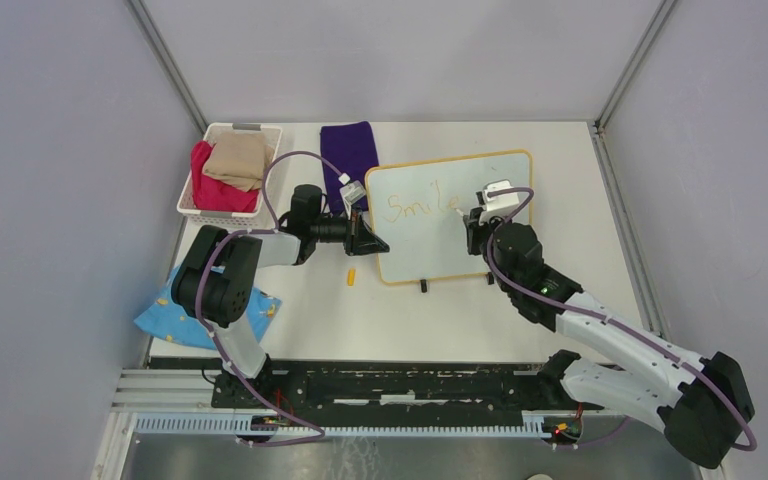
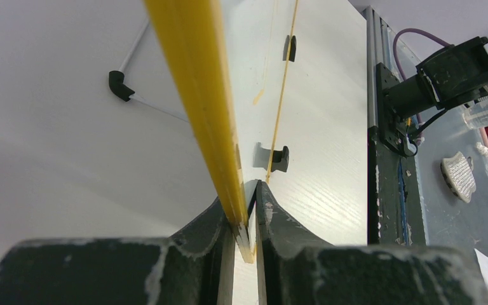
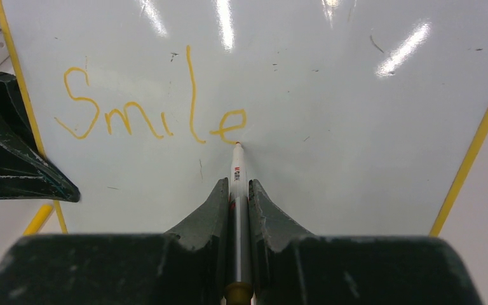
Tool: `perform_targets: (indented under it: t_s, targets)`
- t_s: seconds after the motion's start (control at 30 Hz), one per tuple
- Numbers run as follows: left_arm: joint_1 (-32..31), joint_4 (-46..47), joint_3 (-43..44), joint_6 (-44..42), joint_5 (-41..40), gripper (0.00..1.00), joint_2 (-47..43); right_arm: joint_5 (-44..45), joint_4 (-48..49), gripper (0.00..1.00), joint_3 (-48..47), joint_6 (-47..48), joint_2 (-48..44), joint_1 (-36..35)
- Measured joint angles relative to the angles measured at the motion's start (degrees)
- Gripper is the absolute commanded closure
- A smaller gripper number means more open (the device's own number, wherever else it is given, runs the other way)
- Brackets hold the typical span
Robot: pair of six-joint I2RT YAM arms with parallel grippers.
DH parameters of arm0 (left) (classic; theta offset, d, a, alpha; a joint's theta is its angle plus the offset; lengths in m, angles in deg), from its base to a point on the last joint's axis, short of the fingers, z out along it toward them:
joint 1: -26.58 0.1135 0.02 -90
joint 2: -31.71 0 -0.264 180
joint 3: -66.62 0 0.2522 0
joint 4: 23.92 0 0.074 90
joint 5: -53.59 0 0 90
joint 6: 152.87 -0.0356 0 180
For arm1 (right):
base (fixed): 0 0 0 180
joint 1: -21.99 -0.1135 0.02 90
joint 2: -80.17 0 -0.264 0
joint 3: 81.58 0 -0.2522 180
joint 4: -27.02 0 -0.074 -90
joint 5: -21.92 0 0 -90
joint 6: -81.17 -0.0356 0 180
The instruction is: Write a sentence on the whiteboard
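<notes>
Pinching board [image 3: 356,127] in left gripper [image 2: 248,190], clamping marker [image 3: 237,175] in right gripper [image 3: 238,187]; risking board slip, skewed text [image 3: 155,124] under tip pressure.

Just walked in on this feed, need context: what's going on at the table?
The right gripper holds a marker with its tip at the end of the last letter on the whiteboard. The sentence reads only "Smile" in orange. The left gripper is clamped on the board's yellow frame edge, apparently steadying it.
</notes>
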Motion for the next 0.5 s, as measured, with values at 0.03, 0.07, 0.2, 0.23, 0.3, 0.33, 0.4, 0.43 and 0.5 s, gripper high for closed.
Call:
perform_targets:
  t_s: [0.03, 0.07, 0.2, 0.23, 0.3, 0.33, 0.4, 0.43, 0.5]
  targets:
    - [0.0, -0.04, 0.02, 0.0, 0.0, 0.98, 0.0, 0.44, -0.2, 1.0, 0.0, 0.04, -0.17, 0.0]
    - [0.0, -0.13, 0.02, 0.0, 0.0, 0.98, 0.0, 0.9, -0.37, 1.0, 0.0, 0.04, -0.39, 0.0]
    - [-0.04, -0.26, 0.02, -0.02, -0.02, 0.98, 0.0, 2.34, -1.29, 1.0, 0.0, 0.07, -0.79, 0.02]
    - [-0.07, -0.31, 0.04, -0.02, -0.02, 0.98, 0.0, 2.49, -1.42, 1.0, 0.0, 0.07, -0.87, 0.02]
    - [-0.11, -0.39, 0.07, -0.02, -0.09, 0.98, 0.0, 2.8, -1.64, 1.0, 0.0, 0.09, -0.98, 0.04]
    - [-0.11, -0.44, 0.09, -0.02, -0.09, 0.98, 0.0, 2.8, -1.81, 1.0, 0.0, 0.11, -1.14, 0.04]
    - [-0.11, -0.57, 0.09, -0.02, -0.09, 0.98, 0.0, 2.69, -2.08, 1.0, 0.0, 0.28, -1.6, 0.09]
    - [-0.11, -0.63, 0.09, -0.02, -0.11, 0.98, 0.0, 1.81, -2.05, 1.0, 0.07, 0.48, -2.1, 0.2]
    - [-0.11, -0.81, 0.09, -0.02, -0.22, 0.98, 0.0, 0.28, -1.64, 1.0, 0.37, 0.74, -3.69, 0.37]
